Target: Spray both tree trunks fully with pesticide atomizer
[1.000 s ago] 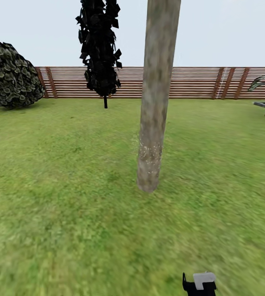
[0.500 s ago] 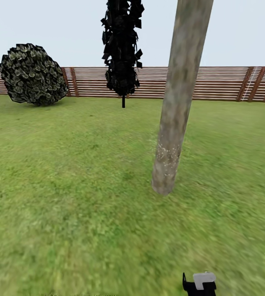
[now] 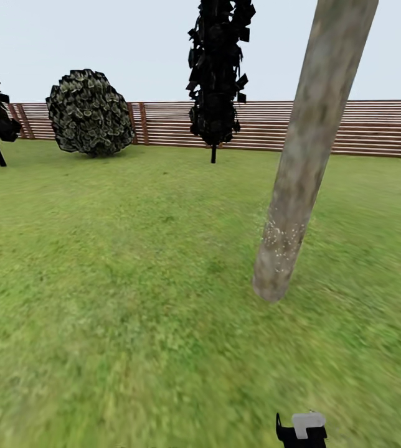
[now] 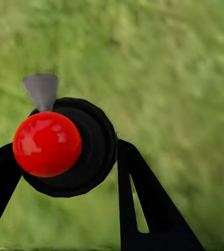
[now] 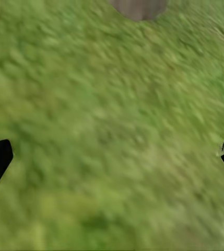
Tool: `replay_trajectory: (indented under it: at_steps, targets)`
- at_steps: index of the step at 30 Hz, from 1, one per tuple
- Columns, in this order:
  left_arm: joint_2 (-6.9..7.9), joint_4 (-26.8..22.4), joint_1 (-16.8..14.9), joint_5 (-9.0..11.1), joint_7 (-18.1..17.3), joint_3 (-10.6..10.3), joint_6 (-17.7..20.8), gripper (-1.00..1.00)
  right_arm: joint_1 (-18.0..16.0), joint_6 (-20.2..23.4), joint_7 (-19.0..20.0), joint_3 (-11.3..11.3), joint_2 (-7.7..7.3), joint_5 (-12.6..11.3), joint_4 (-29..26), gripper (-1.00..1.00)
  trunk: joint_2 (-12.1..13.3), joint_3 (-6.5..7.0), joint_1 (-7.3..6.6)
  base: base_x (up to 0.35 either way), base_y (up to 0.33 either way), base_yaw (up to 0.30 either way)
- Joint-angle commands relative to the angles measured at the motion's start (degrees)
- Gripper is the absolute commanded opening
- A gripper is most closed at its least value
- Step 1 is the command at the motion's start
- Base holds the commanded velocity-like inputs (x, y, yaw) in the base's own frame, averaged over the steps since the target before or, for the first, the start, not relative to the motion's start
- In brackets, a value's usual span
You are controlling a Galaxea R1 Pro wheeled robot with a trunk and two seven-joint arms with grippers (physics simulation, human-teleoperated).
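Plainly clamping the pesticide atomizer (image 4: 85, 157) between the black fingers (image 4: 123, 167) of the left gripper (image 4: 65, 175), above the blurry grass floor (image 4: 185, 78). Judging it light, rigid and smooth-sided, so likely slipping under a loose squeeze. Pinching across the round black body, leaving the red knob (image 4: 46, 144) and grey nozzle (image 4: 40, 90) free, seeming the soundest hold. Spreading the right gripper (image 5: 112, 157) wide, carrying nothing. Showing, in the head view, the tall mottled tree trunk (image 3: 306, 155), speckled white near its base, plus the fence (image 3: 350, 127) and a dark tree (image 3: 216, 74). Catching, in the right wrist view, just the trunk's foot at the frame edge.
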Motion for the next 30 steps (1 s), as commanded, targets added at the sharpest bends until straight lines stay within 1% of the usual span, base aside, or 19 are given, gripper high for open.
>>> replay_trajectory:
  at_steps: [1,21,27,28,29,30]
  targets:
    - [0.0,0.0,0.0,0.02,0.0,0.02,0.0,-1.0,0.0,0.01,0.0,0.01,-0.04,0.01,0.0,1.0,0.0,0.0,0.0,0.0,0.0,0.28]
    - [0.0,0.0,-0.01,0.02,0.0,0.02,0.0,-1.0,0.0,0.01,0.07,0.01,0.0,0.16,0.02,1.0,0.0,0.0,0.0,0.0,0.0,0.28]
    - [-0.02,0.0,-0.02,0.01,-0.03,0.02,-0.03,-1.0,0.0,0.01,0.07,0.01,-0.2,0.11,-0.06,1.0,0.0,0.0,0.0,0.0,0.0,0.28]
    - [-0.65,-0.08,-0.02,-0.03,-0.06,-0.01,-0.06,-1.0,0.0,0.01,0.04,0.01,-0.23,0.1,-0.07,1.0,0.0,0.0,0.0,0.0,0.0,0.28]
    - [-1.69,-0.36,-0.03,0.06,0.02,0.11,-0.21,-1.0,0.0,0.01,0.05,0.01,-0.25,0.1,-0.07,1.0,0.0,0.0,0.0,0.0,0.0,0.28]
    - [-2.41,-0.71,-0.03,0.19,0.18,0.22,-0.23,-1.0,0.0,0.01,0.06,0.01,-0.25,0.09,-0.07,1.0,0.0,0.0,0.0,0.0,0.0,0.28]
